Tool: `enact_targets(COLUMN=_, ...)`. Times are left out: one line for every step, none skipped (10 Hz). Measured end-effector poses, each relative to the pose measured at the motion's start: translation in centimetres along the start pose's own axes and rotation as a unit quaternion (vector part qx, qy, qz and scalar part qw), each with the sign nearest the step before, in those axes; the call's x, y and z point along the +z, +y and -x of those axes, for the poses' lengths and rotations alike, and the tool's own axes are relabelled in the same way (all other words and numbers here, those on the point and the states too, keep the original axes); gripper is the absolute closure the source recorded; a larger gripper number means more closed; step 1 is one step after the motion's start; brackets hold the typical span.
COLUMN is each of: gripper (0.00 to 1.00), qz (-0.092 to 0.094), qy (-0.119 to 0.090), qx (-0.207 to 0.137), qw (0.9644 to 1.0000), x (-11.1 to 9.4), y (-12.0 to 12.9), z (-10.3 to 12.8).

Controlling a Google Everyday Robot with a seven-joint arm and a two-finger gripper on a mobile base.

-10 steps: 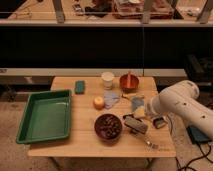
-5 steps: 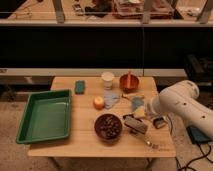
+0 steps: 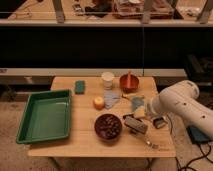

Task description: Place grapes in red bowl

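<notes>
Sitting in the purple bowl point(image 3: 97, 132), grapes point(image 3: 108, 126) just beside the released end effector point(image 3: 132, 123).

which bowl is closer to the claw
The dark purple bowl holding the grapes, right beside the claw at the front; the red bowl sits farther back by the white cup.

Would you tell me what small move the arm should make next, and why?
Probably shift the gripper sideways until it is over the grapes. They lie in the purple bowl, the gripper sits just beside that bowl on the arm's side, and the red bowl stands farther back.
</notes>
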Motion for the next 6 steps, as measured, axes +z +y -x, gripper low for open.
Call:
enact_targets(gripper=0.36, qz=0.000, qy=0.000, qx=0.000, qw=1.0000, x=0.00, y=0.00, z=0.00)
enact_targets(gripper=0.36, qz=0.000, qy=0.000, qx=0.000, qw=1.0000, x=0.00, y=0.00, z=0.00)
enact_targets(gripper=0.36, qz=0.000, qy=0.000, qx=0.000, qw=1.0000, x=0.00, y=0.00, z=0.00)
enact_targets(gripper=0.36, qz=0.001, qy=0.000, qx=-0.001, qw=1.0000, x=-0.02, y=-0.01, z=-0.03)
enact_targets(gripper=0.36, qz=0.001, qy=0.001, qx=-0.003, qw=1.0000, x=-0.11, y=-0.06, z=-0.13)
enact_targets(gripper=0.36, qz=0.003, qy=0.003, qx=-0.013, qw=0.9999, x=-0.30, y=-0.35, z=-0.59)
